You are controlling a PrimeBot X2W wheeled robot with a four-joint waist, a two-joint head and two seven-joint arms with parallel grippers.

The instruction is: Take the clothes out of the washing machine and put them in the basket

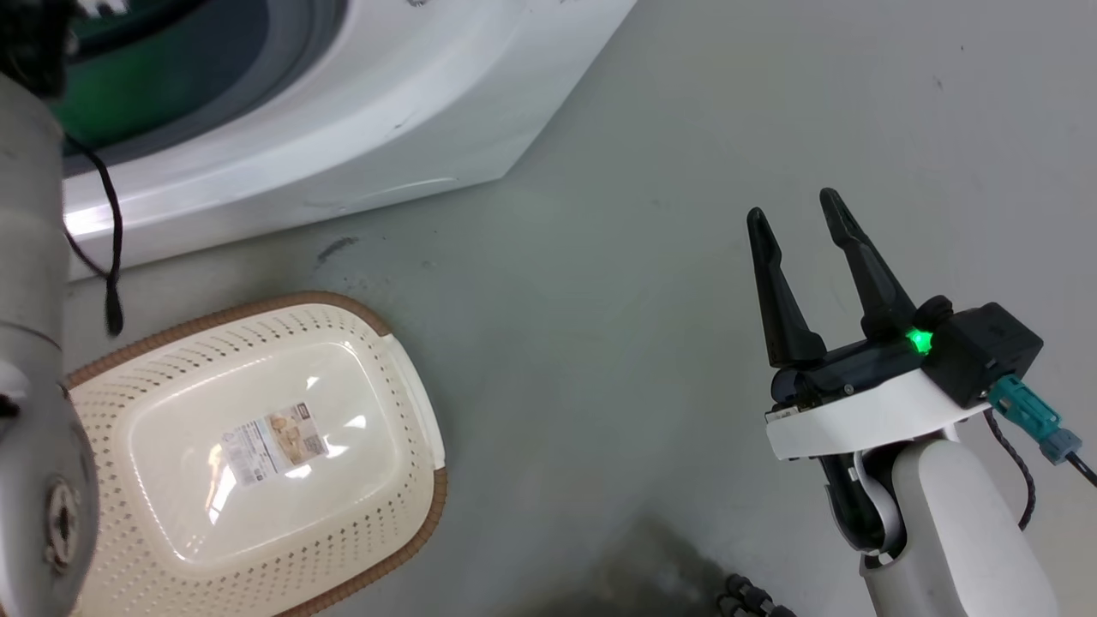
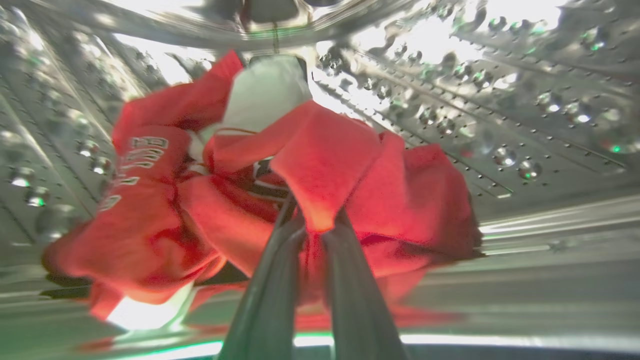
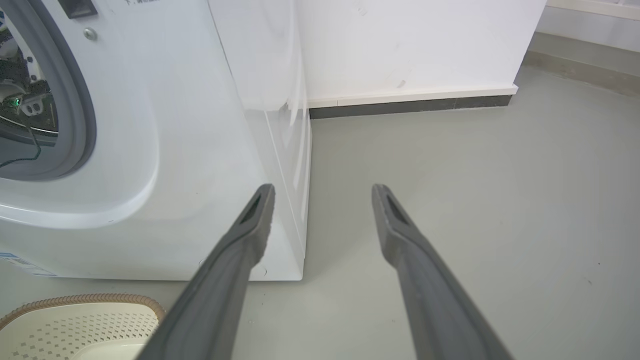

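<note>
Inside the washing machine's steel drum (image 2: pixel 525 115), the red clothes (image 2: pixel 165 210) with white lettering lie bunched. My left gripper (image 2: pixel 315 225) is shut on a fold of the red clothes, which drapes over its fingertips. The white washing machine (image 1: pixel 368 111) stands at the top left of the head view, and its front and grey porthole rim (image 3: pixel 75 100) show in the right wrist view. The cream basket (image 1: pixel 257 454) with a brown rim sits on the floor in front of it, holding nothing. My right gripper (image 1: pixel 797 223) hovers open over bare floor, well right of the basket.
My pale left arm (image 1: pixel 34 360) runs up the head view's left edge into the porthole, with a black cable hanging from it. A white wall with a dark baseboard (image 3: pixel 410 105) stands behind the machine. Grey floor (image 1: pixel 643 214) lies to the right.
</note>
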